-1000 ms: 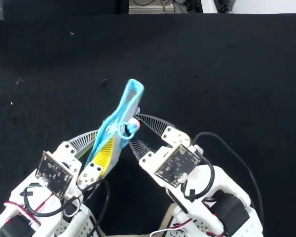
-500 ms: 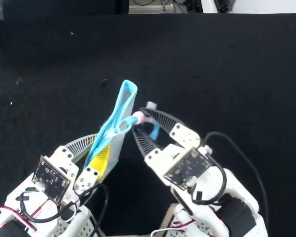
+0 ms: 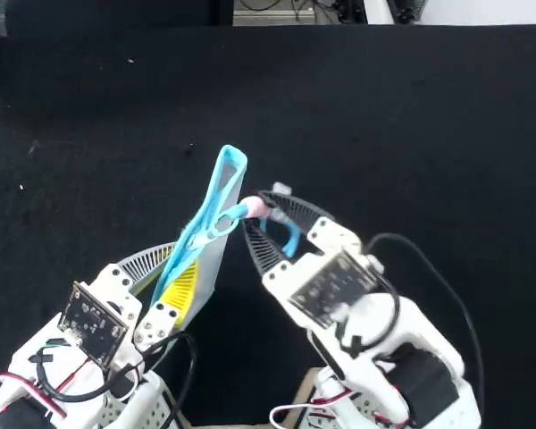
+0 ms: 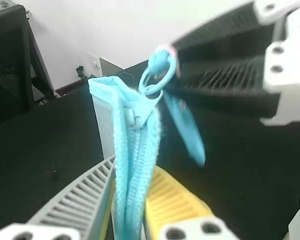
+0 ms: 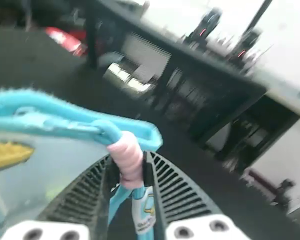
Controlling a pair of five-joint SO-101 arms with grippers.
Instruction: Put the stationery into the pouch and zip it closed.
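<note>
The right gripper (image 3: 257, 214) has just clamped the small pink zipper pull (image 5: 127, 157), tugging against the light-blue fabric pouch (image 3: 216, 207) clenched in the left gripper (image 3: 186, 264), so zipping looks begun.

The pouch (image 3: 221, 192) is seen in sky blue, its bead (image 3: 255, 208) pink, right gripper (image 3: 261, 214) ribbed black, left gripper (image 4: 135, 167) ribbed yellow and grey.

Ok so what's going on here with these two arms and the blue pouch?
The left claw holds the blue pouch up on edge above the black table, clamped at its lower end. The right claw is shut on the pink zip pull, with the slider about midway along the pouch. It looks like the zipping step. The zip is not fully closed yet.
</note>
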